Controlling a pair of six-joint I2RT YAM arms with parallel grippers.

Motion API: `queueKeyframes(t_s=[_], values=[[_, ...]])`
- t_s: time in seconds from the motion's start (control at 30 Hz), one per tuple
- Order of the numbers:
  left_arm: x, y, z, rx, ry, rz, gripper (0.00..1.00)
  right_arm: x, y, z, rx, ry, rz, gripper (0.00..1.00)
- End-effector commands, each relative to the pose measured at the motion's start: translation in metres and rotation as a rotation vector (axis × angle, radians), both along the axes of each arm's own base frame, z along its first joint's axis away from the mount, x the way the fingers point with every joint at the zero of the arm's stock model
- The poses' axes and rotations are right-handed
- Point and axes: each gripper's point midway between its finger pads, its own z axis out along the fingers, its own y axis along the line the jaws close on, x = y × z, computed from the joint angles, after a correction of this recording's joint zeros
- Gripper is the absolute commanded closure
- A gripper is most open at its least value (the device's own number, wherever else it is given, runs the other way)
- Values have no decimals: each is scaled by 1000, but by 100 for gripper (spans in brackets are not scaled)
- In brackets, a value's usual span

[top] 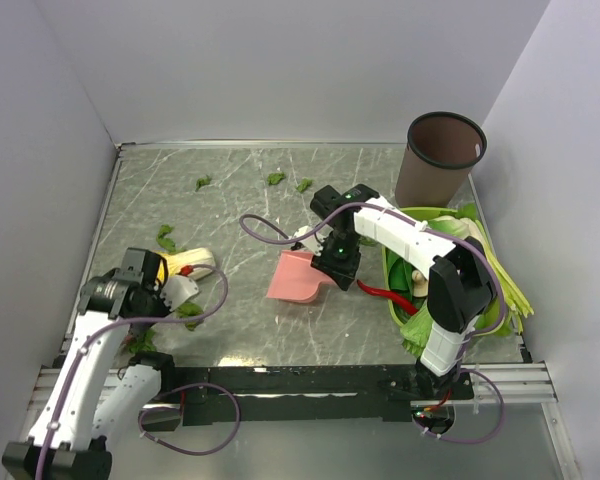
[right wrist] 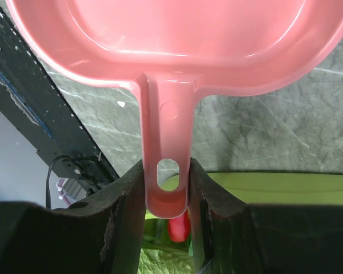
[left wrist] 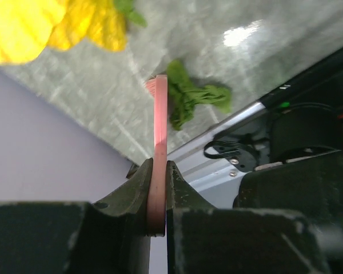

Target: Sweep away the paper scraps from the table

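Gripping a pink plastic dustpan by its handle, jaws clamped, the right gripper holds it at the middle of the grey-green marble-look table, mouth facing left, long axis crosswise. The left gripper, jaws pinching a thin flat pink tool, is beside ragged dark-green paper scraps near-left; more lie by the far edge. Sweeping looks barely begun: next, scraps need pushing panward.

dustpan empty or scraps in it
Empty as far as shown: the pink dustpan has a bare inside in right wrist and top views.

Glossy pink plastic dustpan, polished marble-look table, crumpled paper scraps
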Motion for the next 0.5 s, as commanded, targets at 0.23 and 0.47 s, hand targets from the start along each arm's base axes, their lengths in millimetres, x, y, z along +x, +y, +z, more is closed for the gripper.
queueKeyframes(t_s=[0.23,0.47], values=[[37,-122,34,-550,137,-250,99,15,10,6,32,-41,5,95],[66,-183,74,-799,144,-259,99,20,8,4,57,-108,62,96]])
